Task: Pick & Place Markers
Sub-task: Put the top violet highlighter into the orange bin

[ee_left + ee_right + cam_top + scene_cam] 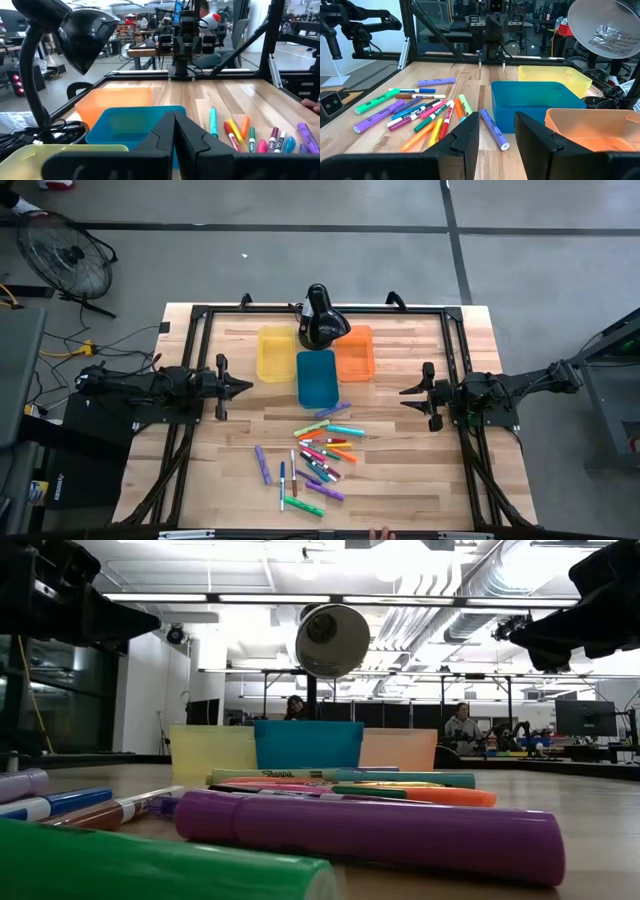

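Observation:
Several markers [320,455] in purple, green, teal, orange, red and pink lie loose on the wooden table's middle, nearer its front edge. They also show in the right wrist view [425,112] and the left wrist view [250,135]. My left gripper [245,388] hovers at the table's left side, pointing level toward the centre. It is shut, its fingers together [175,122] with nothing between them. My right gripper [405,393] hovers at the right side, also level. It is open [496,125] and holds nothing. Both stand well clear of the markers.
Three bins stand behind the markers: yellow [275,353], blue [316,377] and orange [355,352]. A black desk lamp [322,318] leans over them from the far edge. A black metal frame [200,310] runs round the table. A person's hand [380,532] shows at the near edge.

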You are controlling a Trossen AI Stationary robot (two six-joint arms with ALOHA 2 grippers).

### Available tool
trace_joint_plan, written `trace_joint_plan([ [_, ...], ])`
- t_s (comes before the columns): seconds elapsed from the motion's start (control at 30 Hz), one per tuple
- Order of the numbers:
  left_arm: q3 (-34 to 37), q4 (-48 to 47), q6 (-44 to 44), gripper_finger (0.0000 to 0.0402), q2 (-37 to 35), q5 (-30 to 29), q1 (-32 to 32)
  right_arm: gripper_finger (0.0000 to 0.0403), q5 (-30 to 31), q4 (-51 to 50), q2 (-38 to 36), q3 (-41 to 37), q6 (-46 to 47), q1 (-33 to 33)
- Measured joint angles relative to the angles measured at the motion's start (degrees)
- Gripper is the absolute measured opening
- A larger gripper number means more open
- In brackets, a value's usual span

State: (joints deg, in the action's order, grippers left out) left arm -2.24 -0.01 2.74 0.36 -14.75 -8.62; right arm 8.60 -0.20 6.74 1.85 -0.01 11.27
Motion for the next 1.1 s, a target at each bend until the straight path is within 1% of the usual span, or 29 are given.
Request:
trace_joint_plan([
  [0.13, 0.0, 0.0, 0.0, 0.0001, 0.0, 0.9, 0.0, 0.0113, 0.0, 0.0, 0.0, 0.0, 0.0, 0.0],
  [0.7, 0.0, -0.1, 0.0, 0.0001, 0.0, 1.1, 0.0, 0.0113, 0.0, 0.0, 0.0, 0.0, 0.0, 0.0],
  [0.77, 0.0, -0.1, 0.0, 0.0001, 0.0, 1.1, 0.0, 0.0113, 0.9, 0.0, 0.0, 0.0, -1.0, 0.0],
  [0.87, 0.0, -0.1, 0.0, 0.0001, 0.0, 1.1, 0.0, 0.0113, 3.4, 1.5, 0.0, 0.0, -2.5, 0.0],
  [1.1, 0.0, -0.1, 0.0, 0.0001, 0.0, 1.2, 0.0, 0.0113, 3.1, 6.6, 0.0, 0.0, 1.5, 0.0],
])
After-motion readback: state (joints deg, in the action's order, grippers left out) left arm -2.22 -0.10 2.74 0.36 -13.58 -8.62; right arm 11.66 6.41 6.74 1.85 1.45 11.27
